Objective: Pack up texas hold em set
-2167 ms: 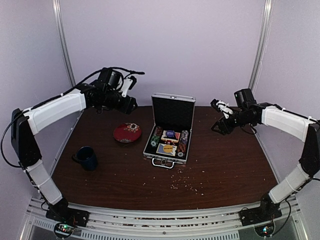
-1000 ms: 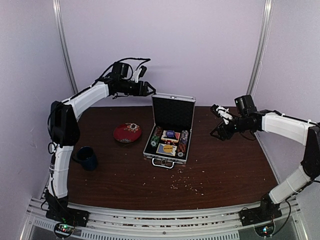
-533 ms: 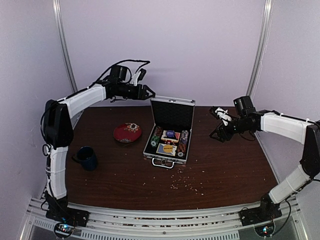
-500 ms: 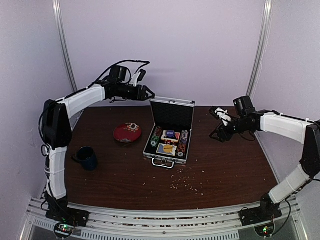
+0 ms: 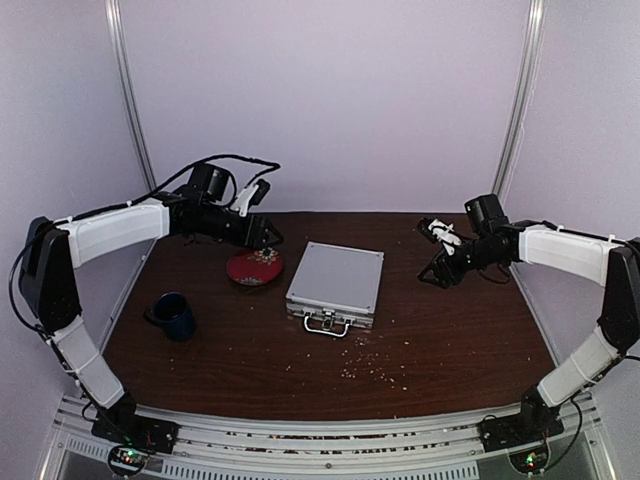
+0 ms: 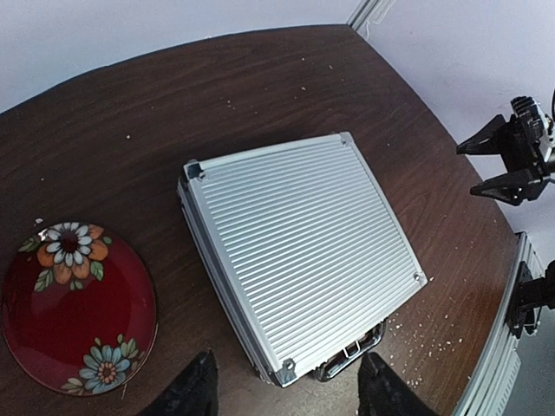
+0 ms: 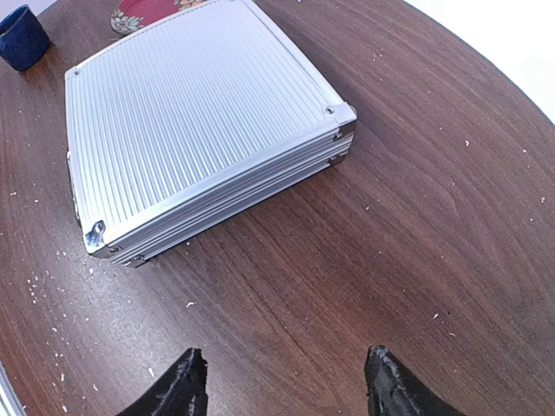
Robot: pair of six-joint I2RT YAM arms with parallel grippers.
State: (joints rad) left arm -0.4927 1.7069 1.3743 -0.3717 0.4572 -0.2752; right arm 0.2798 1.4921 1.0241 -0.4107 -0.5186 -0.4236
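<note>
The ribbed silver case point(image 5: 335, 282) lies flat in the middle of the table with its lid down. Its metal handle point(image 5: 327, 324) faces the near edge. The case is in the middle of the left wrist view point(image 6: 299, 254) and the upper left of the right wrist view point(image 7: 186, 121). The chips, dice, card box and blue disc are hidden. My left gripper point(image 5: 266, 237) is open and empty, above the table left of the case. My right gripper point(image 5: 433, 255) is open and empty, off to the right of the case.
A red patterned plate point(image 5: 254, 266) sits just left of the case, under my left gripper. A dark blue mug point(image 5: 173, 314) stands at the near left. Pale crumbs point(image 5: 375, 365) are scattered on the table in front of the case.
The case lid was standing open and is now down flat. My left gripper has dropped from above the lid's top edge to a lower spot left of the case. The right arm has barely moved.
</note>
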